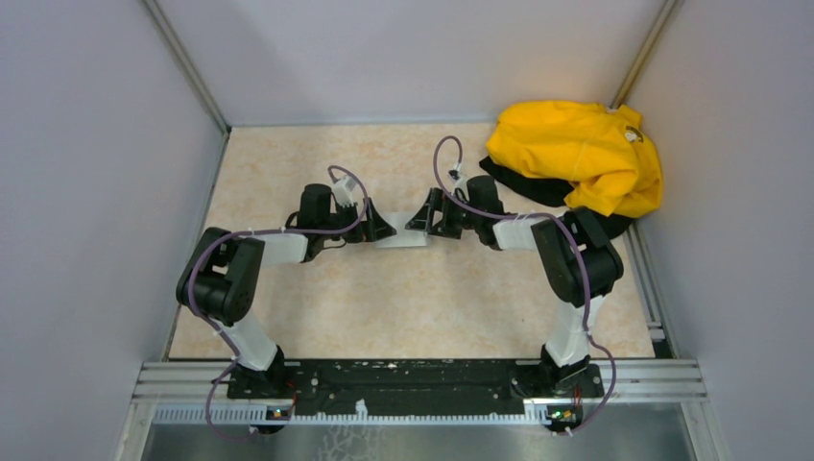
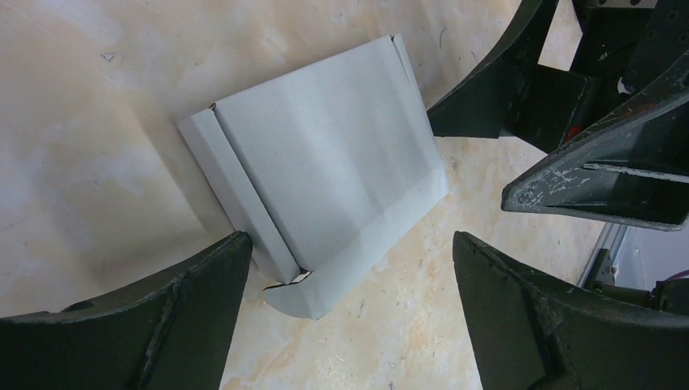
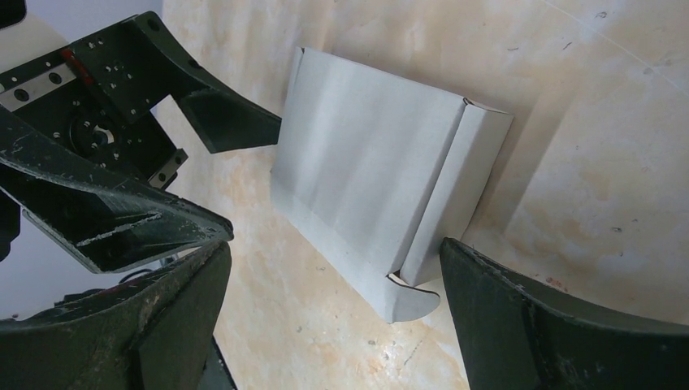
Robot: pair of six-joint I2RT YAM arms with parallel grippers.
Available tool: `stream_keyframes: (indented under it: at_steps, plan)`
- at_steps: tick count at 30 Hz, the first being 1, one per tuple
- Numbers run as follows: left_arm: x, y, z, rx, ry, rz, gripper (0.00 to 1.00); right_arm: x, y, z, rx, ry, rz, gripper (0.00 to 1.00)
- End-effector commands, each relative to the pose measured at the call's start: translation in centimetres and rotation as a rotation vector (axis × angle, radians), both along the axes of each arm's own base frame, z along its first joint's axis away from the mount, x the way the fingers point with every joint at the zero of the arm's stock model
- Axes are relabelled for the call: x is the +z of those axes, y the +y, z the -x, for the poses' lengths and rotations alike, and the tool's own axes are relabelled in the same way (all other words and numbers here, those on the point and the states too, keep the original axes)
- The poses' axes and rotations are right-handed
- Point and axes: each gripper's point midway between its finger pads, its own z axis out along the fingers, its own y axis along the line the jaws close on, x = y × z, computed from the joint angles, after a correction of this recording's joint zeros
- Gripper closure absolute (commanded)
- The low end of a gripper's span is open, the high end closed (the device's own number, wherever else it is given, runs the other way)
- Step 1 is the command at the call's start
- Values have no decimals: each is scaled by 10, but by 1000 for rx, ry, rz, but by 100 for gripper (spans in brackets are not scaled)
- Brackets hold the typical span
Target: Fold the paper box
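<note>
**Step in hand.** Both arms reach from the near table edge to the pale grey-white thin cardboard paper box (image 2: 325, 154), which lies flat at mid-table between the two grippers. The black two-finger left gripper (image 2: 349, 244) stands at the box's left end with its jaws spread wide and nothing in them. The black two-finger right gripper (image 3: 335, 248) stands at the box's right end, likewise spread wide and empty. One finger of each sits just beside a corner of the box; contact cannot be confirmed.

**Condition of work.** The box looks largely formed, with a broad top panel and a narrow strip folded along its far side. A rounded cardboard tab (image 2: 302, 296) sticks out loose at the left end, and a matching tab (image 3: 410, 302) at the right end. Judged late in the task, with tucking or closing outstanding.

**Next move.** It probably calls for steadying one end while the other tab is pressed in. The thin card is likely to slide or buckle.

**Surroundings.** The beige marbled table (image 1: 432, 307) carries the box. Well beyond the box, to the far right, lies a crumpled yellow fabric garment (image 1: 576, 154) over a black cloth (image 1: 523, 187). Neither obstructs the work.
</note>
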Motion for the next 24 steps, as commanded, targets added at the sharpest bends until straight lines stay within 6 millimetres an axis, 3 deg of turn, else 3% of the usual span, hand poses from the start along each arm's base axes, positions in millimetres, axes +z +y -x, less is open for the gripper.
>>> stream_keyframes:
  at_steps: [1,10,24]
  plan:
    - [17,-8,0,-31,-42,34,1,35,18,-10,35,-104,-61,1]
    - [23,-10,7,-37,-49,51,1,41,19,-5,42,-111,-66,1]
    - [50,-18,29,-50,-65,80,1,69,9,18,37,-142,-79,1]
